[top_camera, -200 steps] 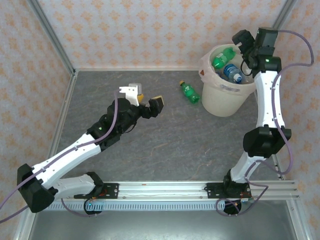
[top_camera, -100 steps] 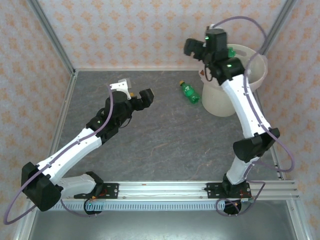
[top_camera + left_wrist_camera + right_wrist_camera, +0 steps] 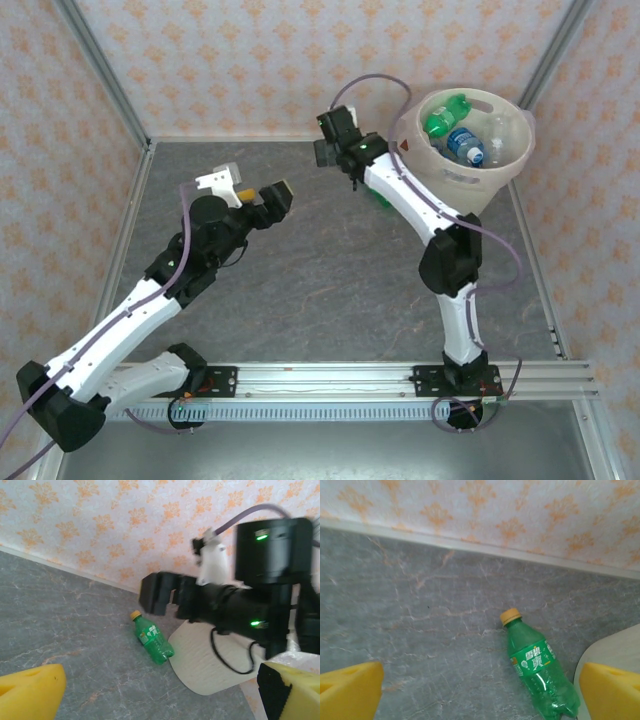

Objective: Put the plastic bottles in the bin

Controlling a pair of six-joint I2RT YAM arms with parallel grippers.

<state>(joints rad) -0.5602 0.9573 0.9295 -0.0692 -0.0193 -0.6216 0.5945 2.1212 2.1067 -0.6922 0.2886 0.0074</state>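
Plastic bottles (image 3: 452, 130), green ones and a blue-labelled clear one, lay in the cream bin (image 3: 455, 190) at the far right corner of the grey table (image 3: 330, 280). The right gripper (image 3: 330, 138) hung just left of the bin, its yellow pads (image 3: 350, 692) wide apart and holding nothing, above a single green bottle (image 3: 538, 674) with an orange cap, lying on its side by the bin's base. The left gripper (image 3: 248, 190) hovered well apart over mid-table, jaws likewise spread and empty.
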